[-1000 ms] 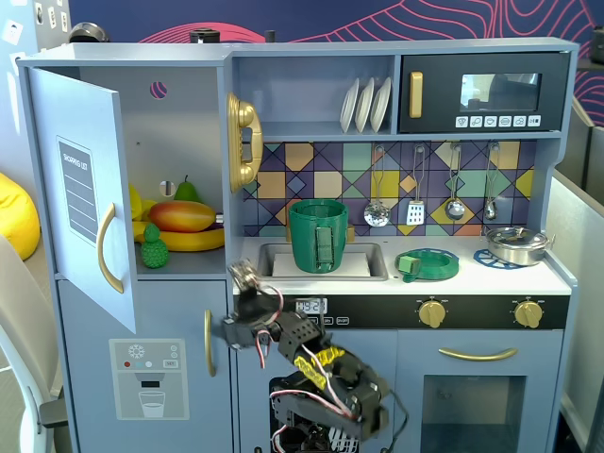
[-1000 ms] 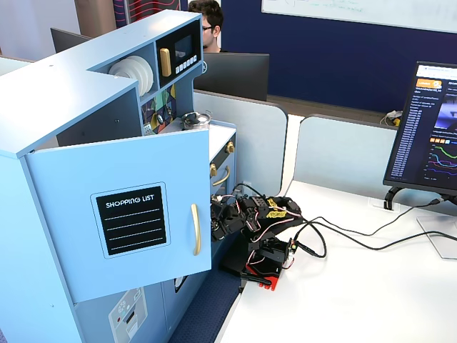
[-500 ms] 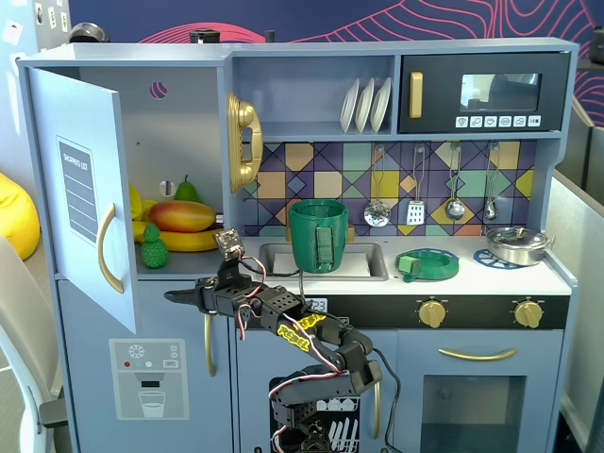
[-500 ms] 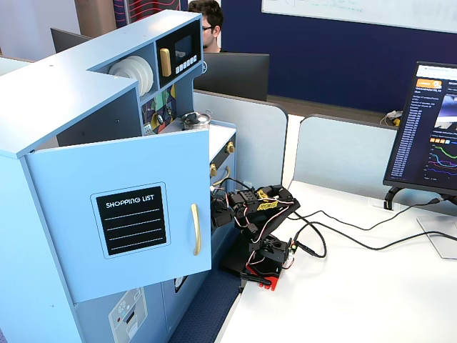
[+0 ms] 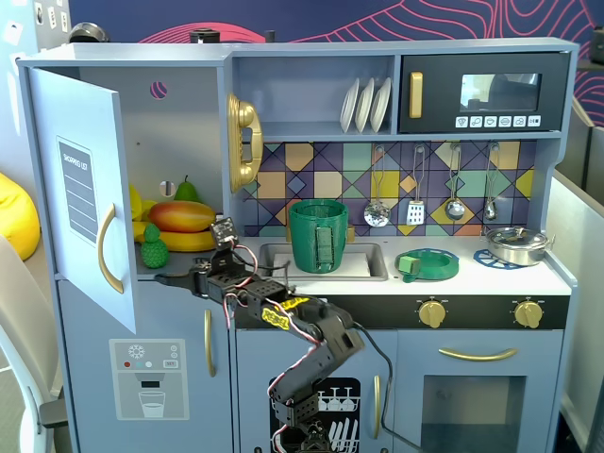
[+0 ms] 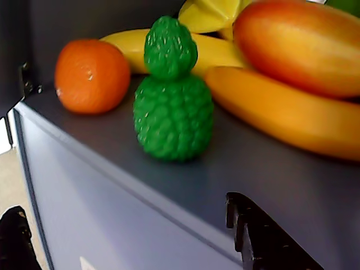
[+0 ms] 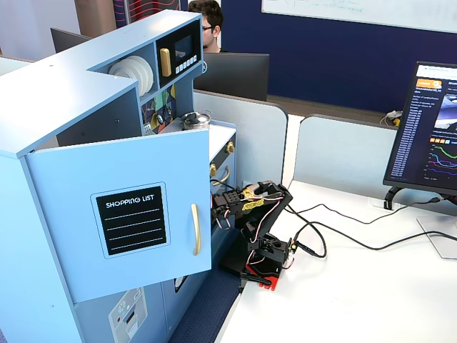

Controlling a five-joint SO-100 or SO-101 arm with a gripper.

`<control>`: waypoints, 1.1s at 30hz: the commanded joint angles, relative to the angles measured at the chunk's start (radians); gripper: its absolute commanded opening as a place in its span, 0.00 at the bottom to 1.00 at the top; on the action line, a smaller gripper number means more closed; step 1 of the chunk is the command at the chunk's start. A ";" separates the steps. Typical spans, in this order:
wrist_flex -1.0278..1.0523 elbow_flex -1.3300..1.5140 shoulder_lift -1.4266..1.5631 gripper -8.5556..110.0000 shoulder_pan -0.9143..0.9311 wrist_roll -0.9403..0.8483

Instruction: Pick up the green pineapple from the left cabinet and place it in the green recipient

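In the wrist view the hand (image 6: 129, 236) was nearest, its black fingers apart and empty, level with the shelf's front edge. Just beyond, the green pineapple (image 6: 172, 101) stood upright on the left cabinet (image 5: 179, 142) shelf, an orange (image 6: 91, 76) beside it and bananas (image 6: 281, 112) behind. Farther right in a fixed view, the green recipient (image 5: 318, 235) stood in the sink (image 5: 363, 262).

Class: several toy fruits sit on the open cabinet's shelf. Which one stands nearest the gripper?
The green pineapple, standing upright at the shelf's front edge. The orange, bananas and mango lie behind it, and it alone is bumpy and all green.
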 commanded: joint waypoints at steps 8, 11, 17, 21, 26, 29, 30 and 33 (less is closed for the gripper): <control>-0.118 -0.232 -0.232 0.42 0.011 -0.005; -0.137 -0.287 -0.298 0.43 0.014 0.003; -0.153 -0.436 -0.445 0.43 0.031 0.000; -0.152 -0.517 -0.518 0.43 0.046 0.008; -0.149 -0.572 -0.565 0.43 0.049 0.014; -0.138 -0.617 -0.598 0.43 0.046 0.017; -0.138 -0.630 -0.609 0.43 0.043 0.017; -0.130 -0.680 -0.646 0.43 0.035 0.015</control>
